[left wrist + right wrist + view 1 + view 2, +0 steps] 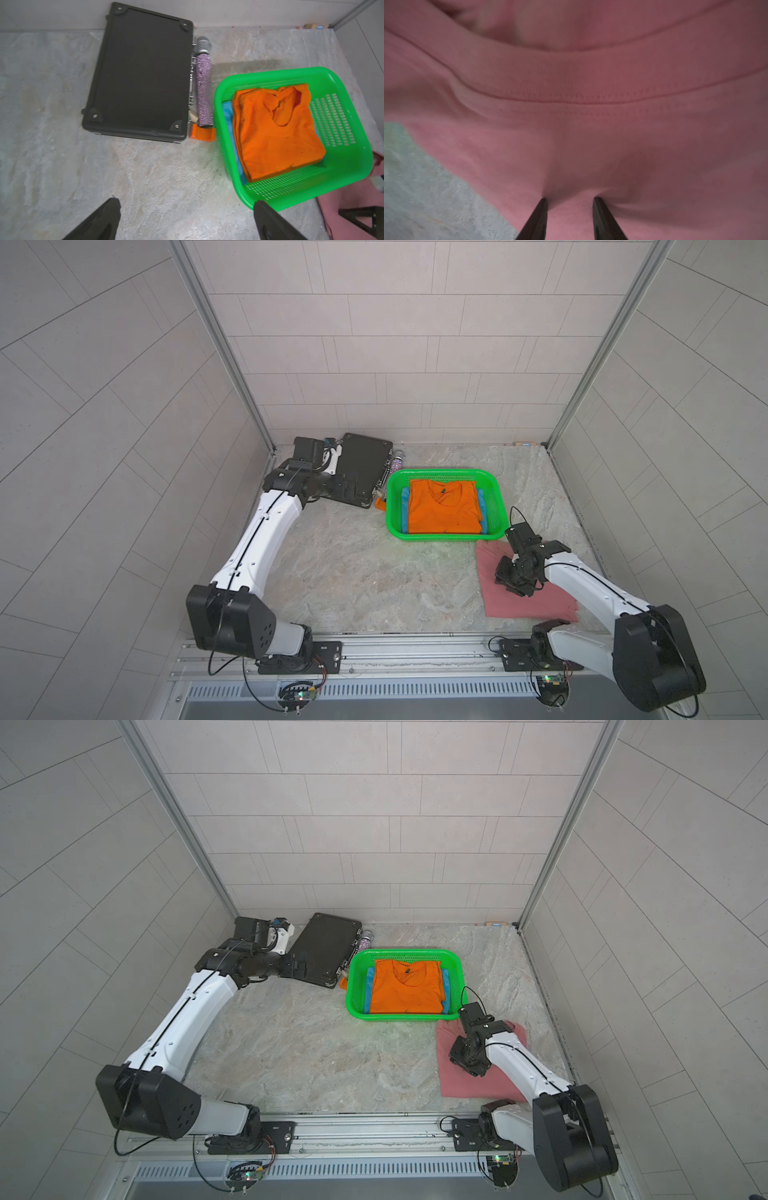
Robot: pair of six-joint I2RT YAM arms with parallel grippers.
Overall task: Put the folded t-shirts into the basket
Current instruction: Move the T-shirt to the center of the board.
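We see smooth, glossy green plastic in the basket [353,158]. The orange t-shirt [274,137] and blue t-shirt [228,113] are matt cloth; the pink t-shirt [612,135] is matt knit with a ribbed collar band. The worktop [62,104] looks like mottled matt stone. The black hard case [143,72] is matt with metal rivets. The microphone [203,87] has a metal mesh head and glittering lilac body; the orange block [202,134] is smooth plastic.

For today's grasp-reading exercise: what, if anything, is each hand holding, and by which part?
Left hand: nothing, wide open. Right hand: fingertips press the pink t-shirt near its collar, cloth puckering between them; a firm hold cannot be told.
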